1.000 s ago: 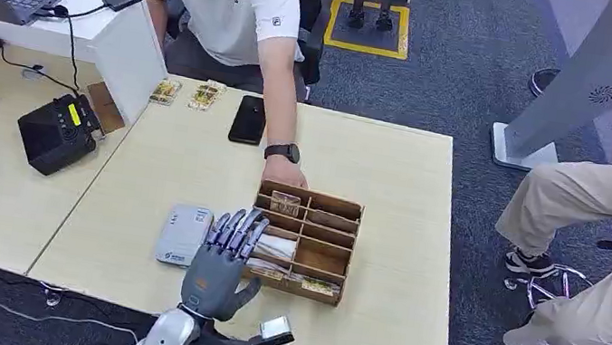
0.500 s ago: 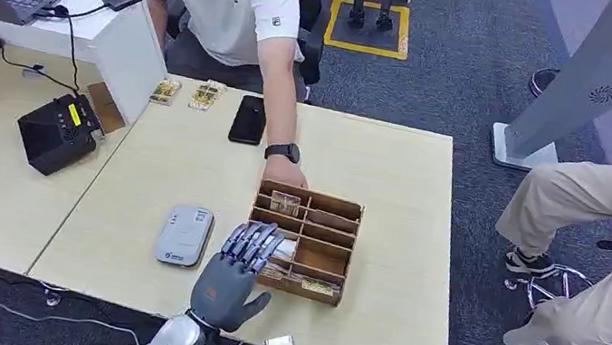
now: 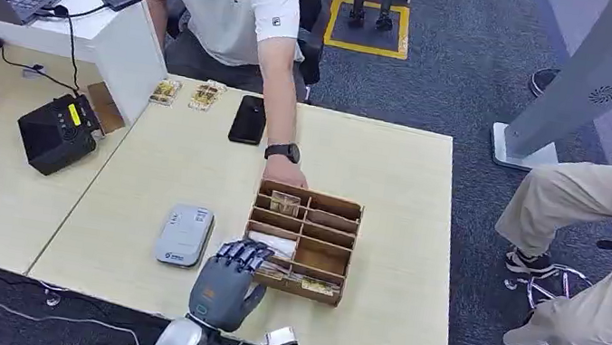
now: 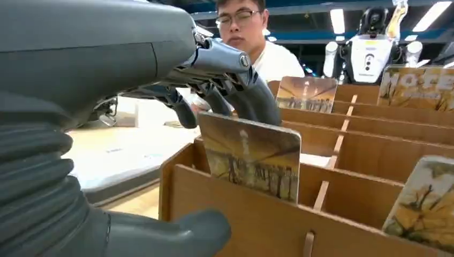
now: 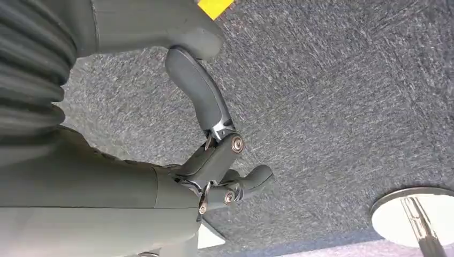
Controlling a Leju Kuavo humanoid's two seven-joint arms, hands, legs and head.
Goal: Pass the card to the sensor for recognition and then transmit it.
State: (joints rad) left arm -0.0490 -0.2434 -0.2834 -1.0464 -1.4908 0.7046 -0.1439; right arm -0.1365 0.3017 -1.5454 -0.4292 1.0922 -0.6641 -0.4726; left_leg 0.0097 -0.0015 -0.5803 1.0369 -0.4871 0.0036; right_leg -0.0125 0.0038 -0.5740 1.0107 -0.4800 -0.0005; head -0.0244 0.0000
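A: What sits mid-frame on the table [image 3: 195, 156]?
B: A wooden organizer [image 3: 322, 257], a person's hand [image 3: 284, 172] touching its far edge. Left of it lies the grey sensor [image 3: 184, 234].
A: The left hand [image 3: 223, 284]?
B: At the box's lower-left corner, fingers curled over a card [image 4: 251, 155] standing in that compartment, thumb apart below; grasp unclear.
A: The right hand [image 5: 160, 160]?
B: Over carpet, fingers curled, holding nothing.

The grey right hand [image 5: 214, 160] hangs with its dark fingers [image 5: 201, 101] curled inward around nothing, above a speckled blue-grey carpet floor [image 5: 342, 96], near a round silver metal base [image 5: 415, 214] at the edge.
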